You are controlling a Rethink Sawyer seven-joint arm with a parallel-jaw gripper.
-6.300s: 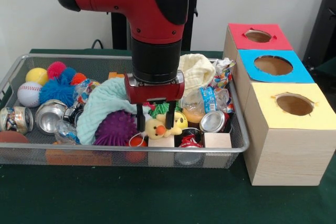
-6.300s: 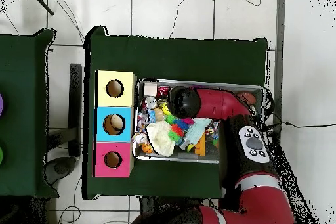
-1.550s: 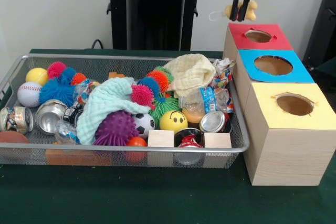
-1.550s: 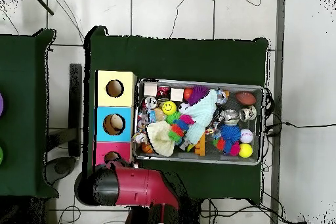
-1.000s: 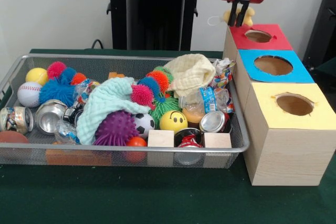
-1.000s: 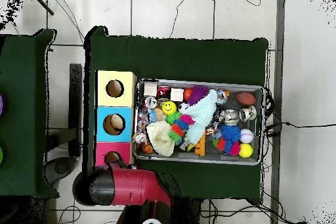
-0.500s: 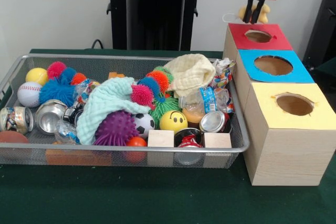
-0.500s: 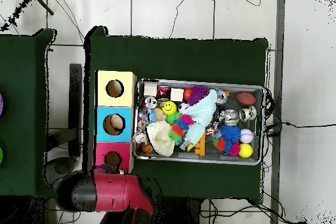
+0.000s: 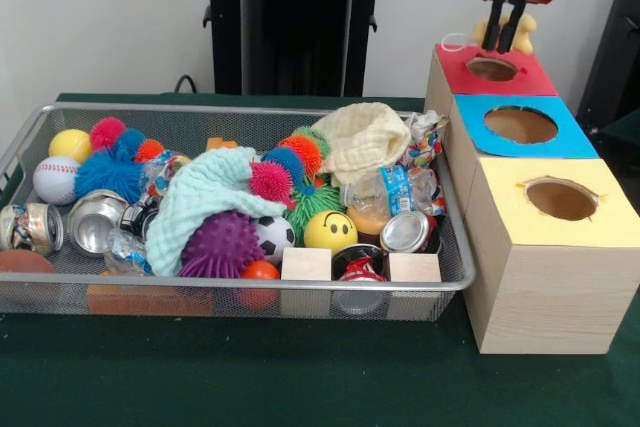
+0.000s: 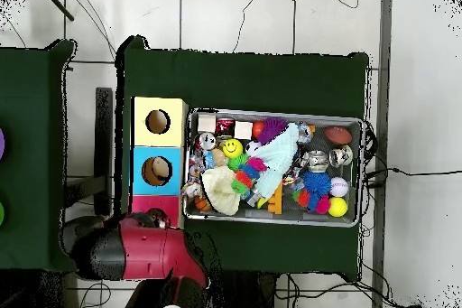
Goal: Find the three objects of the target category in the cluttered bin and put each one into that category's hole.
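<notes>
A yellow plush toy (image 9: 508,29) is held clamped in the tool (image 9: 505,32), directly above the red hole (image 9: 492,69); release remains.

In the front view the gripper (image 9: 504,35) is cut off by the top edge, so only its red body and dark fingers (image 9: 496,32) show; the yellow plush toy (image 9: 508,31) sits partly behind them, its shape hard to read. In the overhead view the arm (image 10: 135,253) covers most of the red box (image 10: 145,205) and hides the gripper. A brown ball (image 9: 20,263) in the wire bin (image 9: 250,285) is cut by the left edge.
</notes>
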